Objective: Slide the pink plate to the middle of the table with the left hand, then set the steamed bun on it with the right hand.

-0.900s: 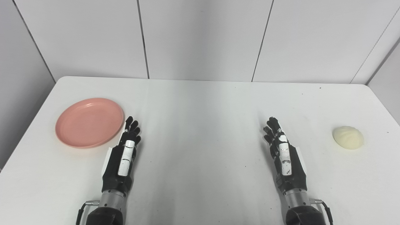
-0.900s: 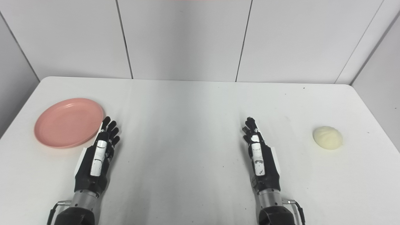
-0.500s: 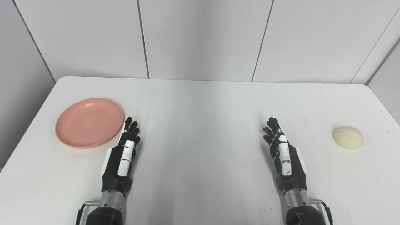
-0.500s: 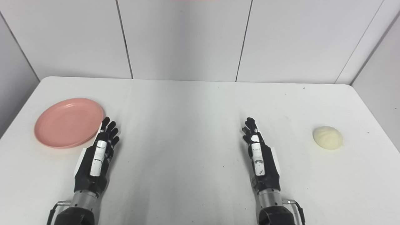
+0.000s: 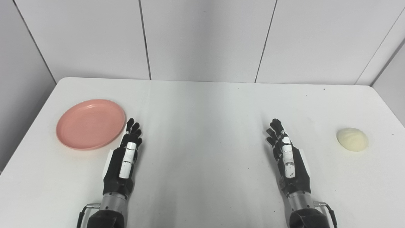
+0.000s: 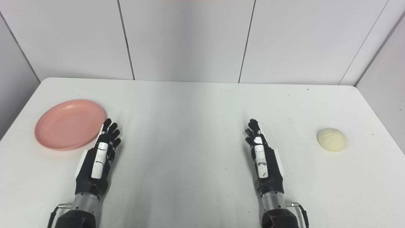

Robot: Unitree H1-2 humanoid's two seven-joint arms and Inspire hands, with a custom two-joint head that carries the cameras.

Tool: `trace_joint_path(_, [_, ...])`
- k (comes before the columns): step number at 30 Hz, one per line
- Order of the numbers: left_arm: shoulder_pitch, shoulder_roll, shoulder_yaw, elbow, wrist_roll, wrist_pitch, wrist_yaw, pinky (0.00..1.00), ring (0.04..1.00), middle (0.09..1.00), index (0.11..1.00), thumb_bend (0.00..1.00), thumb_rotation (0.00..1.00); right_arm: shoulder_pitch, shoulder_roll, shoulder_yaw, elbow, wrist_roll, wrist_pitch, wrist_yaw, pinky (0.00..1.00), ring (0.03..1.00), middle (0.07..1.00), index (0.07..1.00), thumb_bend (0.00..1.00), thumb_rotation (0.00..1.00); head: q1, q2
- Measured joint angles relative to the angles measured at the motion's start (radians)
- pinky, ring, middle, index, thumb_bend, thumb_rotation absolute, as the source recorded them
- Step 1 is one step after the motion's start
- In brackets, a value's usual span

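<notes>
In the left eye view, a white table (image 5: 202, 104) stands against pale wall panels. The pink plate (image 5: 90, 123) lies flat near the table's left edge, bare. The left robot hand (image 5: 124, 160) is edge-up just beside the plate's near right rim, its fingers stretched forward and a little apart, holding nothing; whether a fingertip touches the rim cannot be told. The right robot hand (image 5: 287, 159) is posed the same way on the right half, fingers extended and empty. The steamed bun (image 5: 352, 139) sits on the table well to the right of that hand, near the right edge.

In the right eye view, the table's middle between the two hands is bare white surface.
</notes>
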State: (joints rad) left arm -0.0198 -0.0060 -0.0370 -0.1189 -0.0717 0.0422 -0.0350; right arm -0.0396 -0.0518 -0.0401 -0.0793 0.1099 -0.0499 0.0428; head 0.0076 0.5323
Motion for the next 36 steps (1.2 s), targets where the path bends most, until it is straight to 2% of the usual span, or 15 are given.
trace_joint_path(4, [0.000, -0.001, -0.002, 0.001, 0.001, 0.000, -0.003, 1.00, 1.000, 1.000, 1.000, 0.77, 0.89, -0.001, -0.002, 0.000, 0.003, 0.002, 0.000, 0.001, 0.95, 0.941, 0.957, 0.932, 0.83, 1.00, 0.028, -0.017])
trace_joint_path(6, [-0.001, -0.004, -0.006, 0.004, 0.013, 0.000, -0.002, 1.00, 0.995, 1.000, 1.000, 0.75, 0.90, -0.002, -0.005, -0.002, 0.005, 0.004, 0.000, 0.002, 0.96, 0.945, 0.960, 0.940, 0.82, 1.00, 0.063, -0.034])
trace_joint_path(8, [-0.002, -0.008, -0.014, 0.014, 0.029, 0.000, 0.005, 1.00, 0.994, 1.000, 1.000, 0.74, 0.91, -0.008, -0.011, -0.005, 0.015, 0.017, -0.002, 0.008, 0.96, 0.948, 0.963, 0.945, 0.82, 1.00, 0.068, -0.035])
trace_joint_path(10, [-0.004, -0.016, -0.018, 0.027, 0.039, -0.004, 0.011, 1.00, 0.994, 1.000, 1.000, 0.70, 0.91, -0.018, -0.021, -0.010, 0.028, 0.026, -0.004, 0.013, 0.97, 0.954, 0.969, 0.951, 0.82, 1.00, 0.118, -0.060])
trace_joint_path(12, [-0.006, -0.029, -0.022, 0.031, 0.055, -0.007, 0.019, 1.00, 0.995, 1.000, 1.000, 0.67, 0.92, -0.029, -0.036, -0.016, 0.042, 0.036, -0.007, 0.022, 0.97, 0.960, 0.975, 0.957, 0.81, 1.00, 0.123, -0.063])
trace_joint_path(15, [-0.007, -0.048, -0.034, 0.053, 0.071, -0.039, 0.029, 1.00, 0.986, 0.996, 1.000, 0.64, 0.90, -0.041, -0.056, -0.021, 0.064, 0.049, -0.012, 0.041, 0.99, 0.974, 0.989, 0.973, 0.82, 1.00, 0.156, -0.081])
trace_joint_path(19, [-0.014, -0.067, -0.043, 0.081, 0.109, -0.073, 0.052, 0.98, 0.974, 0.990, 1.000, 0.64, 0.93, -0.052, -0.072, -0.032, 0.088, 0.071, -0.048, 0.062, 1.00, 0.969, 0.990, 0.978, 0.82, 1.00, 0.195, -0.127])
trace_joint_path(21, [-0.022, -0.074, -0.047, 0.095, 0.128, -0.081, 0.056, 0.97, 0.971, 0.990, 1.000, 0.65, 0.94, -0.061, -0.080, -0.037, 0.105, 0.077, -0.065, 0.071, 1.00, 0.969, 0.990, 0.977, 0.81, 1.00, 0.195, -0.127])
trace_joint_path(25, [-0.038, -0.077, -0.061, 0.119, 0.155, -0.111, 0.057, 0.95, 0.961, 0.982, 1.000, 0.66, 0.94, -0.072, -0.088, -0.043, 0.129, 0.079, -0.076, 0.078, 1.00, 0.981, 0.998, 0.981, 0.80, 1.00, 0.215, -0.161])
trace_joint_path(28, [-0.050, -0.079, -0.061, 0.134, 0.168, -0.122, 0.065, 0.95, 0.962, 0.983, 1.000, 0.66, 0.95, -0.075, -0.089, -0.045, 0.137, 0.080, -0.079, 0.080, 1.00, 0.980, 0.999, 0.979, 0.79, 1.00, 0.215, -0.167])
trace_joint_path(36, [-0.054, -0.078, -0.056, 0.142, 0.162, -0.148, 0.065, 0.97, 0.970, 0.991, 1.000, 0.69, 0.94, -0.082, -0.088, -0.044, 0.151, 0.076, -0.095, 0.083, 0.98, 0.961, 0.990, 0.970, 0.81, 1.00, 0.172, -0.181])
